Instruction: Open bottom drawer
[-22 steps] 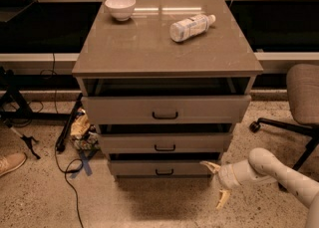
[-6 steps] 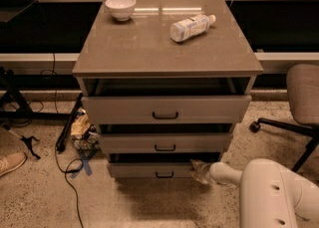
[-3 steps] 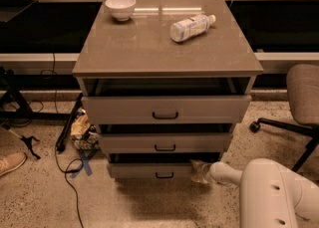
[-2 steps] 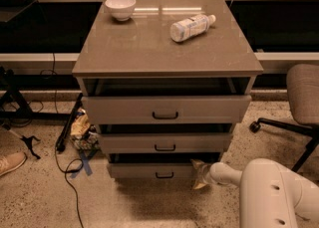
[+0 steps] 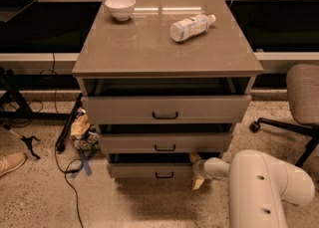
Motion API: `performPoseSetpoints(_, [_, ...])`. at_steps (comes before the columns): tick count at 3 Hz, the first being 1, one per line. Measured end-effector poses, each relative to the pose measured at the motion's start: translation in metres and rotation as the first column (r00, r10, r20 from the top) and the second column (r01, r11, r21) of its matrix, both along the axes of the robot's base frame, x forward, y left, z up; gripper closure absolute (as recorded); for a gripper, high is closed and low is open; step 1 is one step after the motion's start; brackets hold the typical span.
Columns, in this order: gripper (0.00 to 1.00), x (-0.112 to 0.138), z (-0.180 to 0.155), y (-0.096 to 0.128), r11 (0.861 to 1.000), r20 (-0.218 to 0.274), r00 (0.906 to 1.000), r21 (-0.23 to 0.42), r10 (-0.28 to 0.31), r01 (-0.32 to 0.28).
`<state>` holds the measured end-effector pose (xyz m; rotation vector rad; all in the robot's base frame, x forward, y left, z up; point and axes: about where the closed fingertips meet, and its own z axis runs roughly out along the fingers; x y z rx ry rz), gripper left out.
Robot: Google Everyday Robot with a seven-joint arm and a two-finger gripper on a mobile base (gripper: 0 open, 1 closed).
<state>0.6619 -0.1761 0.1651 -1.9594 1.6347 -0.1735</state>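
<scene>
The bottom drawer point(image 5: 144, 171) is the lowest of three grey-brown drawers in the cabinet, with a small black bar handle point(image 5: 164, 175) at its centre. Its front stands slightly forward of the cabinet body. My gripper point(image 5: 196, 170) is low at the drawer's right end, to the right of the handle, with cream fingertips point(image 5: 194, 158) against the right edge of the front panel. My white arm point(image 5: 264, 187) fills the lower right. The middle drawer point(image 5: 164, 143) and top drawer point(image 5: 165, 109) sit above, both slightly out.
A white bowl point(image 5: 120, 7) and a lying plastic bottle point(image 5: 191, 26) rest on the cabinet top point(image 5: 149, 48). An office chair point(image 5: 299, 102) stands at the right. Cables, a bag of clutter point(image 5: 82, 130) and a shoe point(image 5: 10, 162) lie on the floor at left.
Over seven seconds my gripper moved left and down to the bottom drawer's right end. In the last second it has barely moved, and the drawer looks unchanged.
</scene>
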Motion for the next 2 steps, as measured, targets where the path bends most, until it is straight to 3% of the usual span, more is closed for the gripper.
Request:
performPoseSetpoints(1, [0.0, 0.0067, -0.0022, 0.0033, 1.0, -0.021, 0.9998, -0.005, -0.004, 0.004])
performPoseSetpoints(2, [0.17, 0.0078, -0.0003, 0.0044, 0.999, -0.062, 0.9976, -0.015, -0.031, 0.03])
